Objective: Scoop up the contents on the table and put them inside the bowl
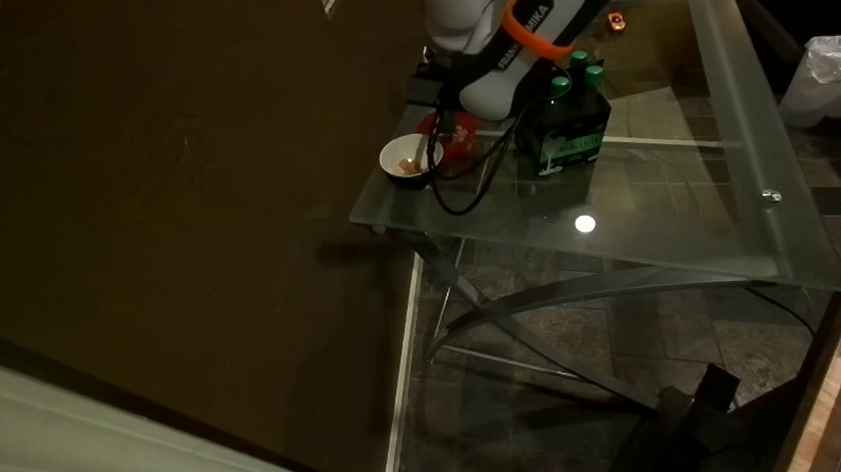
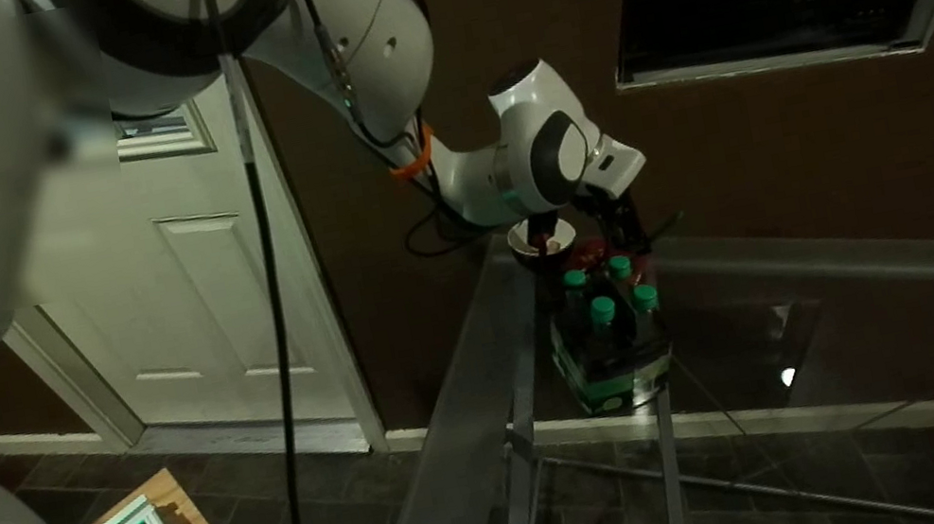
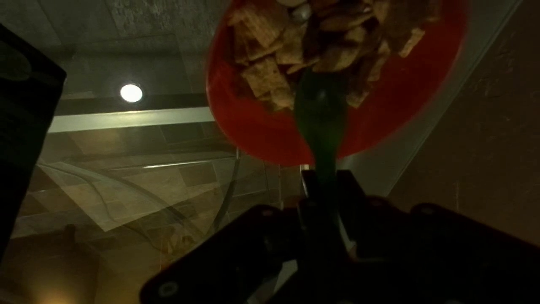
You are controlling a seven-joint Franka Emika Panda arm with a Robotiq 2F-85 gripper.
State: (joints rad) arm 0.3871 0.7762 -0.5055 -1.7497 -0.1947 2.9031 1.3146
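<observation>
The glass-topped table [image 1: 665, 230] has a silver frame. The small white bowl [image 1: 393, 155] stands near its corner with a few brown cereal pieces [image 1: 410, 167] inside. It also shows in an exterior view [image 2: 564, 235]. A red bowl [image 3: 388, 118] stands beside it and holds many cereal squares [image 3: 270, 42]. My gripper [image 3: 327, 183] is shut on a green spoon [image 3: 322, 109]. The spoon's head is over the red bowl and overlaps the edge of the cereal; I cannot tell how deep it sits. In an exterior view my gripper [image 2: 622, 225] is dark and partly hidden.
A dark green bottle pack [image 1: 570, 142] with green caps stands close to the red bowl, also in an exterior view [image 2: 610, 362]. A brown wall [image 1: 210, 204] runs along the table's side. A black cable loop [image 1: 466, 210] hangs from my arm near the bowls.
</observation>
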